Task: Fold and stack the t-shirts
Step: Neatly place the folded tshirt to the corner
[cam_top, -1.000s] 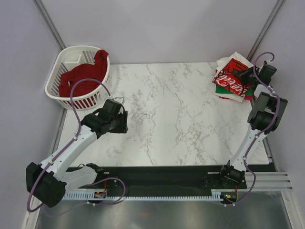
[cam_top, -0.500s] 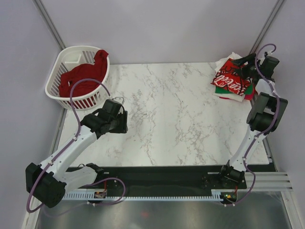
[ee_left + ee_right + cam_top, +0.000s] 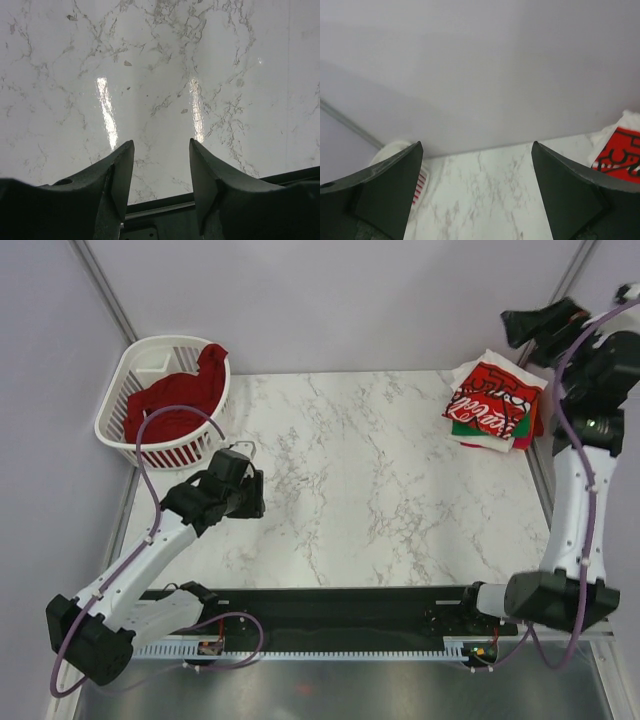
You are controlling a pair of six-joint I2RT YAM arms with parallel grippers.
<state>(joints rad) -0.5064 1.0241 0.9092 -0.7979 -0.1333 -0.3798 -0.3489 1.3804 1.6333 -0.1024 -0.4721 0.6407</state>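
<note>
White marble, grey-veined: the counter (image 3: pixel 370 480), spanning nearly the whole top view. Carries two groups of things, well apart, at its far corners.

At the right edge, the right arm (image 3: pixel 575 510), white with black joints, standing tall from its base. Ends above and behind the far right corner, off the cloth. On the left, the left arm (image 3: pixel 150 550), stretched low over the near left part of the counter.

At the far left corner, a white slatted basket (image 3: pixel 112 408). Holds a dark red shirt (image 3: pixel 175 400), bunched, one lump draped over the far right rim.

At the far right corner, the folded stack (image 3: pixel 485 440) of shirts. Topped by a white shirt (image 3: pixel 490 402) with red Coca-Cola print, turned a little askew; green, orange and white edges peeking out beneath. Lies flat on the counter, touched by neither arm.

Then the right fingers (image 3: pixel 385 192), spread wide apart and gripping nothing; between them only the back wall (image 3: pixel 480 65) and the counter; outside them, at the right, a corner of the red print. Last, the left fingers (image 3: pixel 120 172), partly apart, also gripping nothing, hanging well above bare marble close to the counter's near edge.
</note>
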